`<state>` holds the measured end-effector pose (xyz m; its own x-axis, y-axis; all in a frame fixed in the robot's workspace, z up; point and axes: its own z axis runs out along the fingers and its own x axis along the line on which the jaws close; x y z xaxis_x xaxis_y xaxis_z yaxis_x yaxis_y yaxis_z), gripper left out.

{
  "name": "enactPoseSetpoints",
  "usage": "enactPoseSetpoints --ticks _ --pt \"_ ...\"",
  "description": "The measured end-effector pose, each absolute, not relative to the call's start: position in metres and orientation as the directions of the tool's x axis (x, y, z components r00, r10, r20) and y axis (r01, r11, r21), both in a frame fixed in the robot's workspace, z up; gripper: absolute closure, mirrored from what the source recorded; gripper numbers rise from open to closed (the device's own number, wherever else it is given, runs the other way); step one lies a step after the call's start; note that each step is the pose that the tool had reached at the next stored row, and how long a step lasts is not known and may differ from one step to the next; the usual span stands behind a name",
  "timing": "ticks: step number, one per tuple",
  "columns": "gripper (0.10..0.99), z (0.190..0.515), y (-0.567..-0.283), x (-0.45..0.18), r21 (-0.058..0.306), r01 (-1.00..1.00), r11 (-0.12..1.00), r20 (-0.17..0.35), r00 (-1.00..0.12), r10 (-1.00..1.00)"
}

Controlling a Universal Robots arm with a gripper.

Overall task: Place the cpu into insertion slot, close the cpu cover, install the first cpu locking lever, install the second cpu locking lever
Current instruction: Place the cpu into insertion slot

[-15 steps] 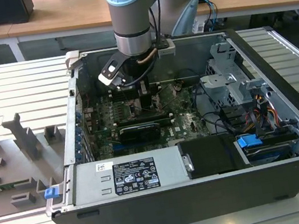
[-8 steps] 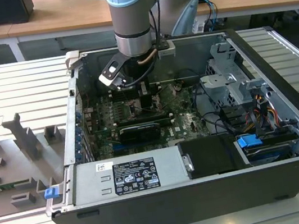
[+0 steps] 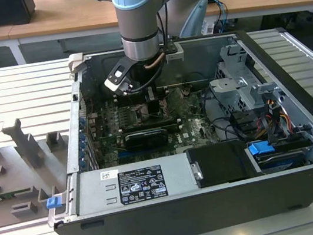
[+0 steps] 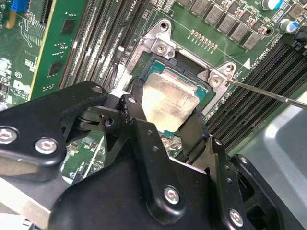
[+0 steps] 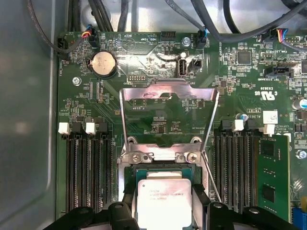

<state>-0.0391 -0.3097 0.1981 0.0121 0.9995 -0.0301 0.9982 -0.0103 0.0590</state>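
We find the jaws closed in on the cpu point(image 4: 169, 98), one black jaw against each of two opposite edges, so the chip is gripped between them. The cpu lies squarely over the insertion slot point(image 4: 149, 62), pale face up. We cannot tell whether it is fully seated or a shade above the contacts: the jaws hide two sides of the socket, and the chip's near edge is cut off in the first wrist view.

Just beyond the chip, the cpu cover point(image 5: 169, 90) stands raised on its hinge, the board showing through its window. Two screws point(image 5: 137, 157) hold the hinge bar. One wire lever point(image 5: 211, 178) runs out from the socket's corner over one bank of memory slots point(image 5: 91, 172).

We count two such banks, one on each side of the socket, with four white latch tabs point(image 5: 63, 128). One green memory module point(image 5: 273, 177) stands at the outer side of one bank. One coin cell point(image 5: 104, 63) sits past the cover, and dark cables point(image 5: 100, 12) cross the board's far edge.

In the exterior view the arm point(image 3: 139, 25) reaches down into one open computer case point(image 3: 219, 215), which rests on a slatted surface point(image 3: 20, 85). A power supply point(image 3: 134, 183) lines the near wall, with a drive cage point(image 3: 241, 89) towards the exterior view's right. Grey fixture blocks point(image 3: 24, 144) lie on the surface at the exterior view's left. Wooden desks point(image 3: 58, 23) stand farthest back.
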Motion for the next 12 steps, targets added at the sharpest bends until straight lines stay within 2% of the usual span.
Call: enactPoseSetpoints --ticks 6,7,8,12 --pt "0.541 0.1977 -0.3098 -0.0391 0.059 0.998 -0.010 -0.030 0.012 0.999" --pt "0.529 0.1976 -0.3097 -0.0391 0.059 0.998 -0.010 -0.030 0.012 0.999" --pt "0.467 0.1976 -0.3097 -0.0391 0.059 0.998 -0.010 -0.030 0.012 0.999" --pt "0.467 0.1976 -0.3097 -0.0391 0.059 0.998 -0.010 -0.030 0.012 0.999"
